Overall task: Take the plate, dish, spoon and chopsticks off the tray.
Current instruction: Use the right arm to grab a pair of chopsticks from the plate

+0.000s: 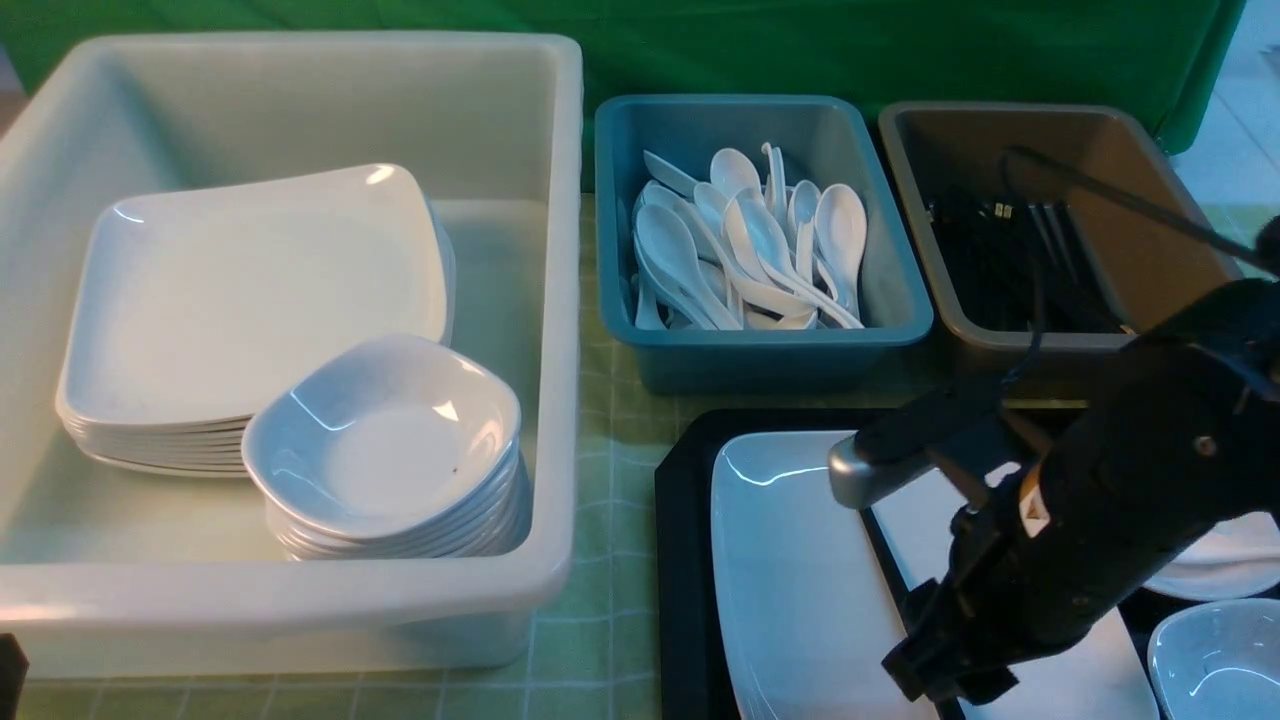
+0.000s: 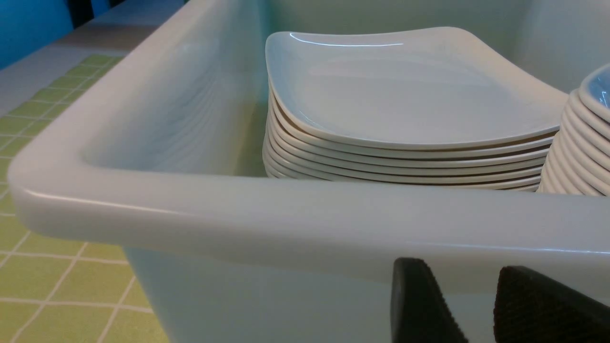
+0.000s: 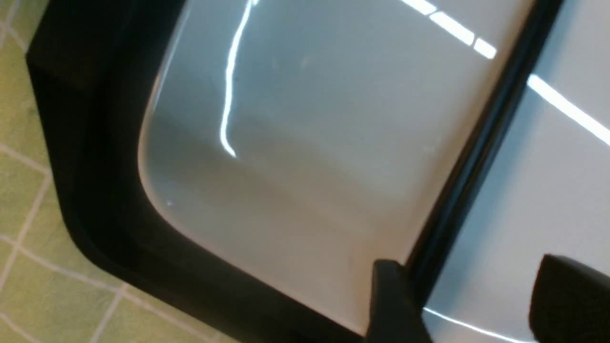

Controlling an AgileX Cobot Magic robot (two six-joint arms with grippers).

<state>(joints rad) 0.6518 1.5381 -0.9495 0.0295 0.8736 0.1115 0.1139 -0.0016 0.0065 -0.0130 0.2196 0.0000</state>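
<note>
Beyond the tray (image 1: 685, 560) sit blue tub (image 1: 760, 350), brown tub (image 1: 985, 128).

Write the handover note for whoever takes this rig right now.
Left gripper: open, empty, by the white tub's outer wall.
Right gripper: open, jaws astride the chopsticks, not closed on them.
Things: plate on the tray, chopsticks lying across it, dish to its right. Spoon not made out; the right arm hides part of the tray.
Done: nothing visibly cleared.
Left: everything; probably chopsticks first, into the brown tub.
</note>
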